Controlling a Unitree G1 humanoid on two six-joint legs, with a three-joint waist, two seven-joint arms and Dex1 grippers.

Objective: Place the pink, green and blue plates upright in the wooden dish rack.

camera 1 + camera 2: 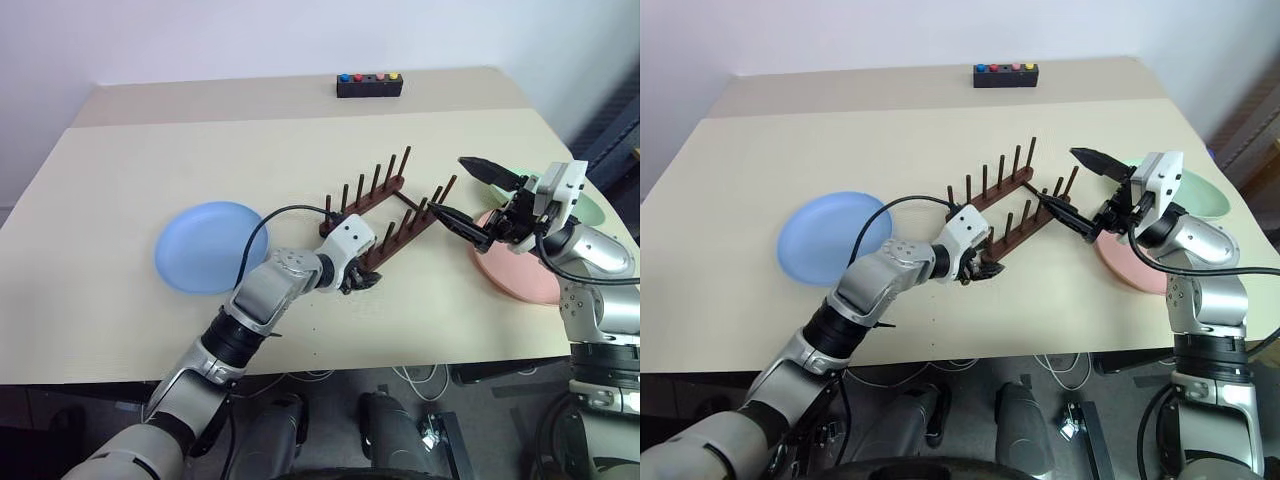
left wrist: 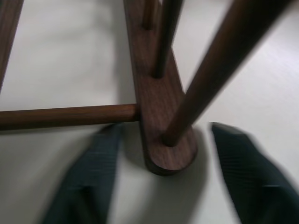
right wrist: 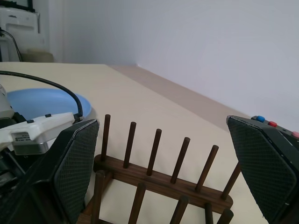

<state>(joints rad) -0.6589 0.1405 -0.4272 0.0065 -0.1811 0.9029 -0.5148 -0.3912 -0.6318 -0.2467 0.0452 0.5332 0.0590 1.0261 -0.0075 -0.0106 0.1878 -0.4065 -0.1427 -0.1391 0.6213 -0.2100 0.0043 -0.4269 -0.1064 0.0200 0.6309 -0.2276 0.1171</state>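
Even, soft daylight over my workspace; one wrist camera smeared.

From my head camera the beige table (image 1: 130,190) is evenly lit, with no glare and only faint shadows hugging the blue plate (image 1: 205,246) and the wooden rack (image 1: 385,205); the far wall washes out pale. My left wrist camera is blurred: the dark fingers (image 2: 93,182) smear, the nearest peg (image 2: 210,70) is out of focus, and a soft shadow rings the rail end. My right wrist camera is crisp, its wall bright and flat.
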